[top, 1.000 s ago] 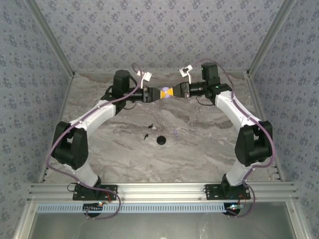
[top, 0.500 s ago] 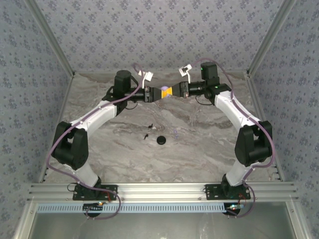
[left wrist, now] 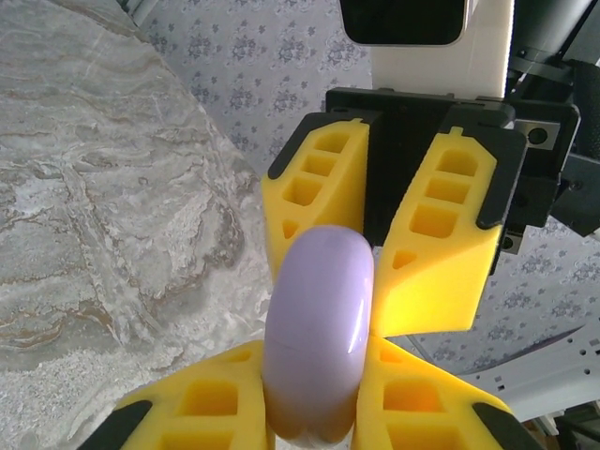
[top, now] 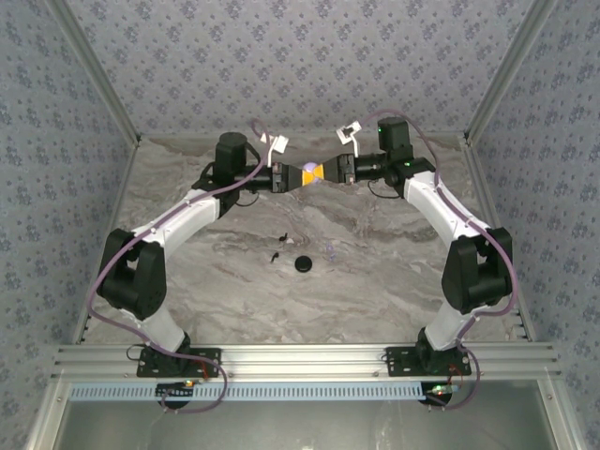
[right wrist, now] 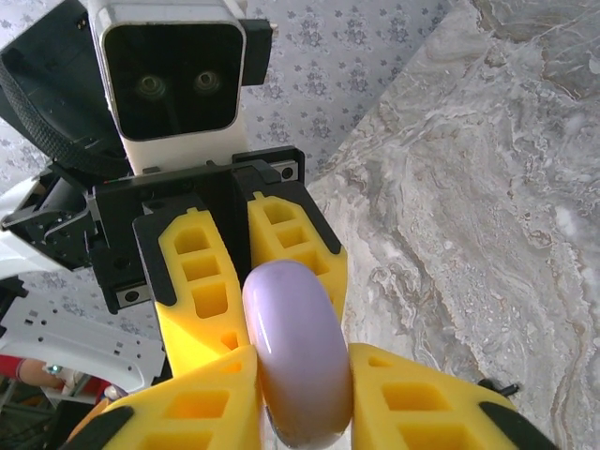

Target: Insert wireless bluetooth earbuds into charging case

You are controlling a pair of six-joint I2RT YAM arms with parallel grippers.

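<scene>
Two arms meet above the far table: left gripper [top: 302,176] clamps a lilac charging case; right gripper [top: 325,172] flanks it closely, grip uncertain. Earbuds lie nearby on the grey marbled table [top: 394,281]. Floral-papered walls [top: 300,66] enclose it.

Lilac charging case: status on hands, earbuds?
Left hand shut on lilac charging case; right hand flanks it, grip unclear. Earbuds lie loose on table. Case ties up both hands.

Lab test cell: aluminium frame [top: 300,356]
</scene>
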